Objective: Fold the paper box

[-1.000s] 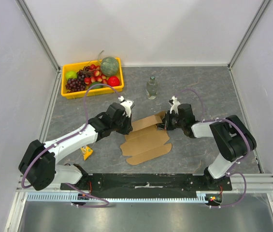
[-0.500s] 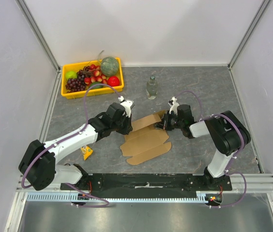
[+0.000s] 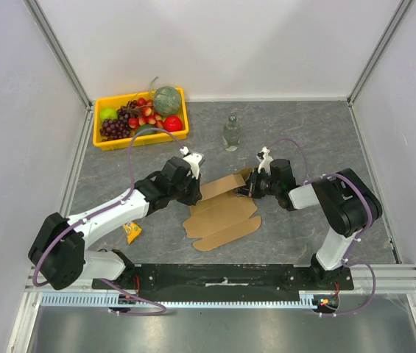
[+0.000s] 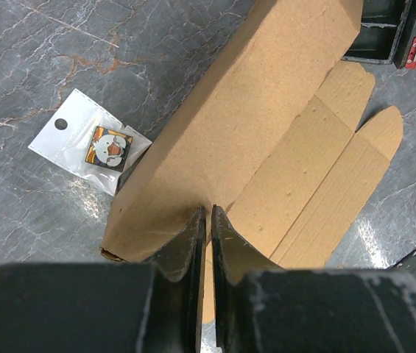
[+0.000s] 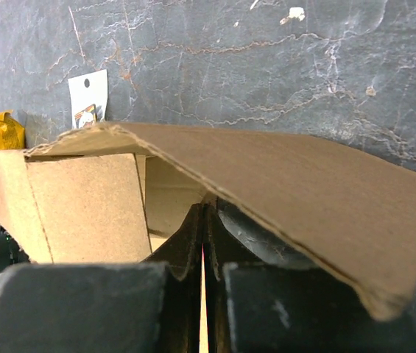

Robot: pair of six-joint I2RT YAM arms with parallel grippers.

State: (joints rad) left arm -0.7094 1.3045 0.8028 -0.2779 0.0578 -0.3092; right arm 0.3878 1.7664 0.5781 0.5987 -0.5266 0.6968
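Seen from above, the left pincer [image 3: 197,191] reaches in on a slant from the near left. The right pincer [image 3: 244,190] comes from the right, its arm folded back low. The paper box [image 3: 222,215] lies between them mid-worktop [image 3: 303,140], its long axis running near-left to far-right. A yellow basket [image 3: 143,138] at the far left holds fruit [image 3: 138,114].

In the left wrist view, the pincer is shut and empty by the box's raised wall.

In the right wrist view, the pincer is pressed together under a lifted flap.
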